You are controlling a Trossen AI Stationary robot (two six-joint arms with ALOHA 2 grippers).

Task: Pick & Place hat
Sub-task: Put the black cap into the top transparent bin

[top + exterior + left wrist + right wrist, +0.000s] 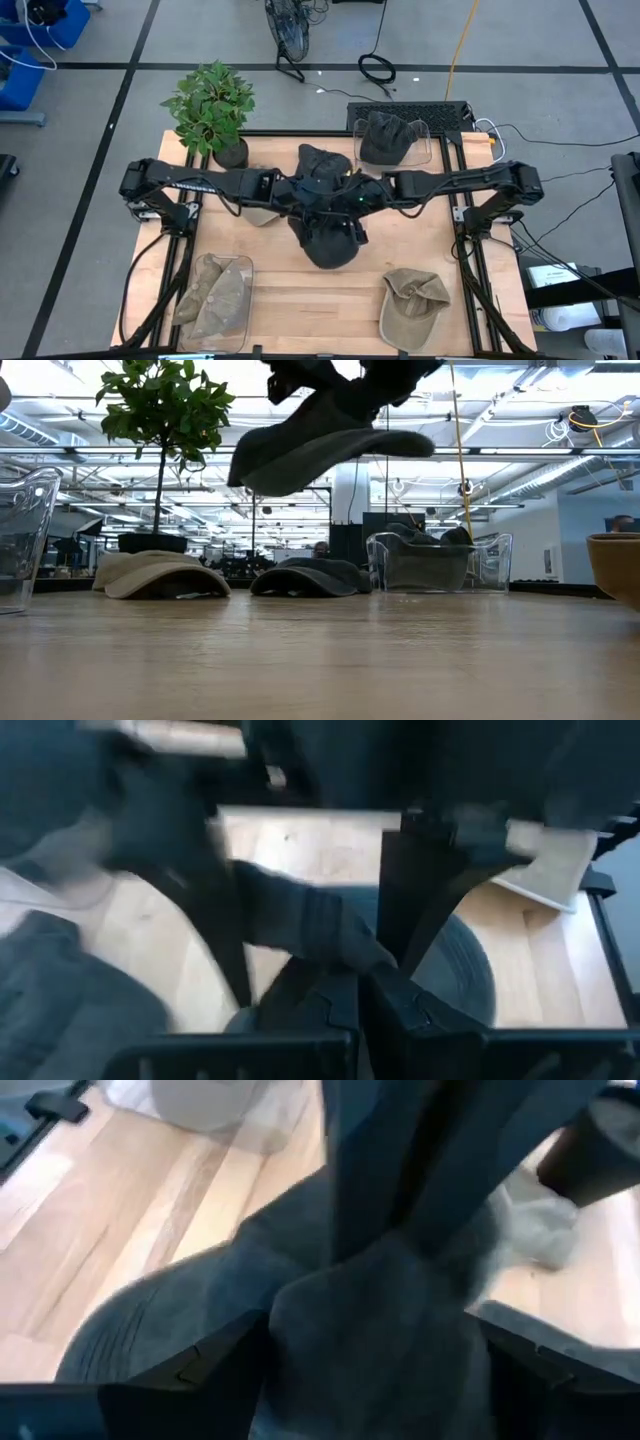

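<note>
A dark hat (328,240) hangs above the table's middle; in the low view it (320,450) floats well clear of the wood, brim tilted. My left gripper (305,197) comes from the table's left and is shut on it. My right gripper (352,197) comes from the right, slanting down, and stands open with the hat's bunched crown (370,1310) between its fingers (190,1365). A second dark hat (320,160) lies on the table behind them. My left gripper pinches a bunched fold of the dark hat's cloth (310,925) between its two fingers (395,995), slanting down from the table's left. The hat hangs below the fingers, lifted clear of the table. My right gripper straddles the hat's crown; whether its fingers touch the cloth I cannot tell.
A potted plant (210,105) stands at the far left. A clear bin with a dark hat (392,140) is at the far right, and a clear bin with a tan hat (215,295) at the near left. An olive cap (413,305) lies near right. A tan hat (160,575) lies under the left arm.
</note>
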